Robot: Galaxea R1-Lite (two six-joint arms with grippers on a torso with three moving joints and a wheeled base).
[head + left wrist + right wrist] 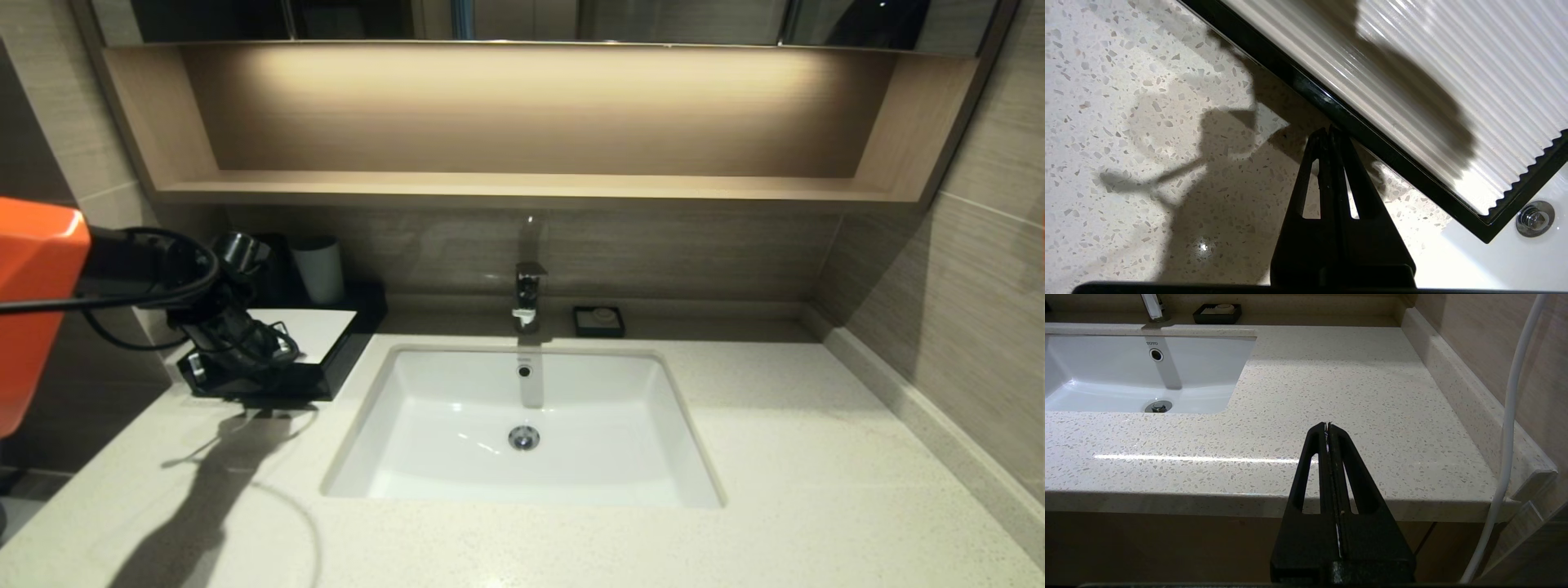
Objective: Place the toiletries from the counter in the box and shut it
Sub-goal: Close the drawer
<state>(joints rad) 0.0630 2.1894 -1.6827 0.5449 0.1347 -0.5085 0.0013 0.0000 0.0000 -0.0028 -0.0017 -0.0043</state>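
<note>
Toiletries are nowhere in view, probably already inside the box (pixel 347 347) beside the sink; its front is black. Left gripper (pixel 1329 130), pinched shut and empty, hovers at that front edge.

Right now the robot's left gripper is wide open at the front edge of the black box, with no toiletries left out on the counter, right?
Not quite. The left gripper is shut, its fingers pressed together, as the left wrist view shows. The rest holds: it sits at the front edge of the black box, and no toiletries show on the counter.
</note>
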